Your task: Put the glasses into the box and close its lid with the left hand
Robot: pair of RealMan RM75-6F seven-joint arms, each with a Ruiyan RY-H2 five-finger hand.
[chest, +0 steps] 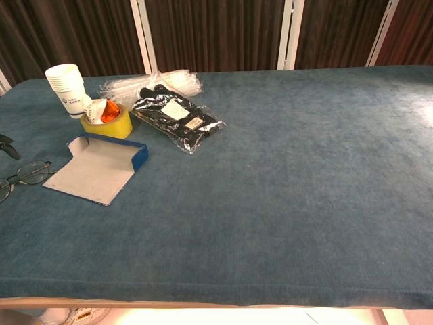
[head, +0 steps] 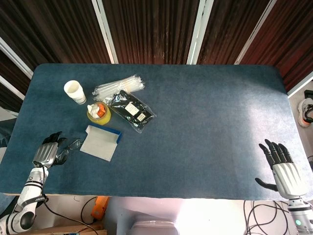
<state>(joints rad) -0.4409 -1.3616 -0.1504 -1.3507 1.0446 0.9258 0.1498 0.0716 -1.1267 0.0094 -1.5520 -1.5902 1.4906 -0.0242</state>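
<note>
Resting at the table's (head: 205, 122) left edge, left hand (head: 49, 152) grips glasses (chest: 24, 175).

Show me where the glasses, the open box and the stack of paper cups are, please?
glasses (chest: 30, 172), chest view, on the lens nearer the box.
box (chest: 91, 172), chest view, on the grey inside of its opened lid.
paper cups (chest: 66, 87), chest view, on the side of the white stack.

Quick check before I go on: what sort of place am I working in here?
Probably a lab or test workspace, not a home. A table with blue felt-like cover stands before dark slatted wall panels, cables trail on the floor below the table's edge, and staged props such as paper cups sit on it.
</note>
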